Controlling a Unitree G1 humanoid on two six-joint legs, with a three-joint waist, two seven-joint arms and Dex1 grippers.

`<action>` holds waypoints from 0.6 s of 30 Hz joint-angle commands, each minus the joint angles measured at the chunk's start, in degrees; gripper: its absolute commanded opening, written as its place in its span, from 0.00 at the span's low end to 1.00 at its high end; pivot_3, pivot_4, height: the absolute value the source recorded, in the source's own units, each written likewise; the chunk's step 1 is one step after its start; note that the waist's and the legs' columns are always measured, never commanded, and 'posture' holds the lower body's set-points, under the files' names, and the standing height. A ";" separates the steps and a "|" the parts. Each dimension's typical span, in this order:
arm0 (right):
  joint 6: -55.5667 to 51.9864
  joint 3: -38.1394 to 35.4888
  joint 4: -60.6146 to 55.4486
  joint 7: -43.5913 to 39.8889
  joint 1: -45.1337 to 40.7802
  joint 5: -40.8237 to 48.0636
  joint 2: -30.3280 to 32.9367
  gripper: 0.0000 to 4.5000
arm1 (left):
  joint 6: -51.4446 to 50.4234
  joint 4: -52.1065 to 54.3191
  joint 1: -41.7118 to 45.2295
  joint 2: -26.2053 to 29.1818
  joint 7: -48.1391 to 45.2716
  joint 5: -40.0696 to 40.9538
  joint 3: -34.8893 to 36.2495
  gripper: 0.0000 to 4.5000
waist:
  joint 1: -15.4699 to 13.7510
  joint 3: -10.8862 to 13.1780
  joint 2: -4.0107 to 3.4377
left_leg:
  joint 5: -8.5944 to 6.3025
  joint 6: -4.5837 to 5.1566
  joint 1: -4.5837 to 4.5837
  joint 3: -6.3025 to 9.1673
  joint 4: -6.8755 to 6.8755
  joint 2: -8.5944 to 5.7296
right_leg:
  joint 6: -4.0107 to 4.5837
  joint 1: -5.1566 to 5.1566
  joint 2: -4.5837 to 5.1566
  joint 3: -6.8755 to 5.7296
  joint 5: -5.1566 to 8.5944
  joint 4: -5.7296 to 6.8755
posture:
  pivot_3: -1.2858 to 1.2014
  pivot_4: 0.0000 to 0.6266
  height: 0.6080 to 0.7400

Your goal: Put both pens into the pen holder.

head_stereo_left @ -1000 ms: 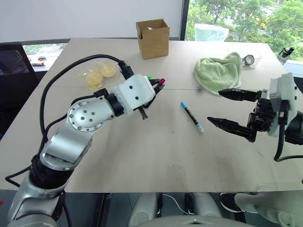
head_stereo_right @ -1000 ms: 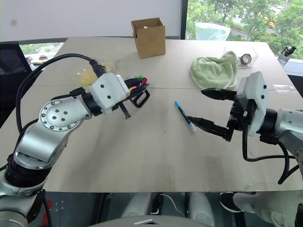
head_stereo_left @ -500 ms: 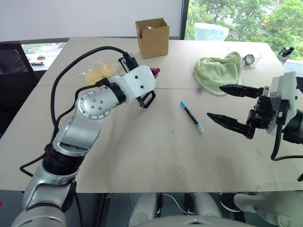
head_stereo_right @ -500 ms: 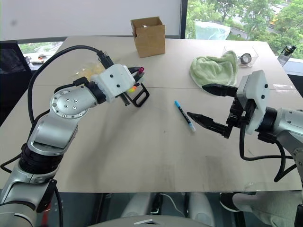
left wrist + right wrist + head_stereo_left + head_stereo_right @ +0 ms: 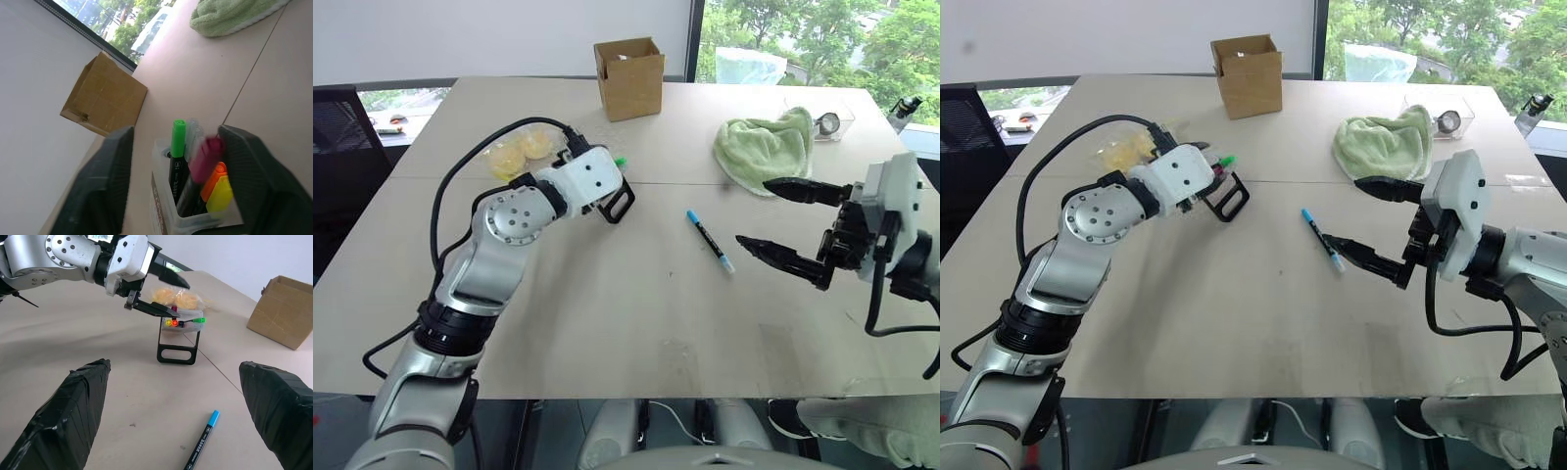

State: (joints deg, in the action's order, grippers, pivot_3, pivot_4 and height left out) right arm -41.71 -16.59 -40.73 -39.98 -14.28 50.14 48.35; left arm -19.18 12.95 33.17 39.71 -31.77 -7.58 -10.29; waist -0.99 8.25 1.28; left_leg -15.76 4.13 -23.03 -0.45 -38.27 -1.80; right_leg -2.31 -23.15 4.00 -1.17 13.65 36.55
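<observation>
Blue-ended pen (image 5: pixel 709 241) flat, lengthwise toward right pincer (image 5: pixel 773 220), both pincers gaping, empty.

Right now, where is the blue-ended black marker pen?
The blue-ended black marker pen lies flat on the beige table near mid-table, between the black loop-framed pen holder to its left and the right tool.

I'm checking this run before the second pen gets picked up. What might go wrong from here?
The left gripper stands open around the pen holder; pulling away carelessly might tip the holder, with the pink-capped pen inside. The blue-ended pen lies flat on the table, so the right gripper may roll it aside instead of pinching it.
</observation>
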 commanded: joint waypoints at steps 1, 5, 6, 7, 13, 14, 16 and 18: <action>-4.72 1.68 0.25 3.63 0.00 0.73 1.45 1.00 | 1.32 4.51 -1.31 -2.63 -2.00 6.15 4.60 0.98 | 0.04 0.00 -0.01 | 0.00 0.00 0.00 0.00 0.00 0.00 | 0.00 0.00 0.01 0.00 0.00 0.00 | 0.52 0.24 1.00; -9.77 11.61 5.48 11.63 -4.59 -7.34 -0.76 1.00 | -13.29 12.37 -5.88 -7.44 -6.54 24.96 12.63 0.98 | 0.49 0.00 0.02 | 0.00 0.00 0.01 -0.01 -0.04 0.02 | 0.00 -0.01 0.05 0.02 0.00 0.06 | 0.52 0.24 1.00; -10.59 14.12 6.35 12.55 -5.97 -8.51 -1.79 1.00 | -17.01 14.16 -6.98 -7.63 -8.02 29.62 14.29 0.98 | 0.52 0.01 0.01 | 0.01 -0.02 0.01 0.00 -0.06 0.03 | 0.00 -0.03 0.04 0.01 0.00 0.09 | 0.52 0.24 1.00; -12.16 16.90 7.85 13.98 -8.00 -9.57 -3.67 1.00 | -20.12 15.60 -8.46 -6.99 -9.62 33.51 15.63 0.98 | 0.83 0.01 0.00 | 0.01 -0.02 0.01 0.00 -0.06 0.04 | 0.00 -0.03 0.03 0.01 0.00 0.11 | 0.52 0.24 1.00; -20.64 27.90 18.84 22.88 -18.17 -18.31 -15.12 1.00 | -25.07 20.37 -17.20 -3.03 -12.97 42.52 18.94 0.98 | 1.39 0.03 -0.03 | 0.08 -0.13 0.10 0.04 0.00 0.04 | 0.01 -0.07 -0.08 0.01 0.01 0.24 | 0.52 0.24 1.00; -20.74 30.16 20.25 22.79 -19.05 -20.32 -15.32 1.00 | -26.29 20.93 -18.10 -3.47 -11.98 44.17 19.80 0.98 | 1.04 0.03 -0.03 | 0.08 -0.13 0.10 0.05 -0.02 0.02 | 0.01 -0.06 -0.08 0.01 0.01 0.23 | 0.52 0.24 1.00; -21.13 32.02 22.69 22.77 -19.86 -22.53 -16.24 1.00 | -29.05 21.89 -19.41 -4.09 -9.41 46.45 20.98 0.98 | 0.51 0.03 -0.03 | 0.07 -0.13 0.06 0.06 -0.05 -0.07 | 0.01 -0.04 -0.02 0.00 0.01 0.19 | 0.52 0.24 1.00; -21.38 31.99 23.41 21.84 -19.91 -23.17 -16.59 1.00 | -28.97 23.15 -20.69 -3.35 -8.08 45.49 20.25 0.98 | 0.11 0.03 -0.04 | 0.07 -0.11 0.06 0.08 -0.06 -0.12 | 0.01 -0.01 0.00 0.00 0.01 0.15 | 0.52 0.24 1.00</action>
State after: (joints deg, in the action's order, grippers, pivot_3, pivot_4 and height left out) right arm -62.88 15.90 -16.81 -17.60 -33.30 28.13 31.59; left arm -47.89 32.92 12.64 35.93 -40.98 36.93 9.22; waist -0.88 8.29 1.25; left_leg -15.69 4.01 -22.97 -0.36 -38.33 -1.96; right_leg -2.30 -23.15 4.02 -1.16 13.66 36.70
